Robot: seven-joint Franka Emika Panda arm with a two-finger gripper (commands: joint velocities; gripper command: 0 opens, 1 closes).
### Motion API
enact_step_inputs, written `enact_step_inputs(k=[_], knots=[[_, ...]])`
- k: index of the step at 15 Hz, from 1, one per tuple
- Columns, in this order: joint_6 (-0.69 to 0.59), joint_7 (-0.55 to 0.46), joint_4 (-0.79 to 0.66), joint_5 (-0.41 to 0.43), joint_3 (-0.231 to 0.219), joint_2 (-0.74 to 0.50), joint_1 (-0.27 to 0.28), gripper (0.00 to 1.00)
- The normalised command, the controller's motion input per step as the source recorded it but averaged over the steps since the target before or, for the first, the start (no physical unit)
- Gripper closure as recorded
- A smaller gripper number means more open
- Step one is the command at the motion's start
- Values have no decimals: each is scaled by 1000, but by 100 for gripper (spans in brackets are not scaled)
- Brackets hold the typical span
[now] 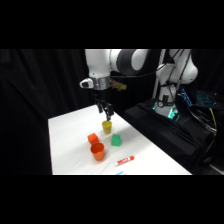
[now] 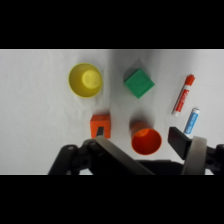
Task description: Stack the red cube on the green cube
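Six small things share the tabletop [image 1: 67, 145] as I read it from the side camera: the red cube [image 1: 92, 138], the green cube [image 1: 116, 140], a yellow cup [image 1: 106, 126], an orange cup [image 1: 98, 151], a red-and-white marker [image 1: 124, 160] and, only partly visible at the picture's bottom edge, a blue-and-white marker [image 2: 191, 120].

From the side, I see the arm [image 1: 112, 62] reach in from the upper right, and the tool [image 1: 105, 111] hangs above the yellow cup, clear of everything below. The red cube sits left of the green cube, apart from it, both on the white surface around the middle of the tabletop. The orange cup stands just in front of the red cube, toward the near edge, and the red-and-white marker lies further toward the near right side.

Through the wrist camera, I look down on the yellow cup [image 2: 85, 80] and the green cube [image 2: 138, 82] in one row, with the red cube [image 2: 100, 124] and the orange cup [image 2: 145, 139] in a second row closer to the tool [image 2: 150, 150]. Both cups stand upright with open tops. The two markers lie side by side, the red-and-white marker [image 2: 183, 94] nearer the green cube.

The tool holds nothing, and its fingers [image 2: 181, 141] stand well spread.
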Motion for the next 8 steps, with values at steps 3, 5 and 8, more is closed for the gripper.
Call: enact_step_inputs(k=[3, 5, 8], knots=[[28, 15, 35, -9, 7, 21, -18, 0], [86, -44, 109, -6, 0, 74, -29, 0], [145, -88, 237, -27, -10, 197, -41, 0]])
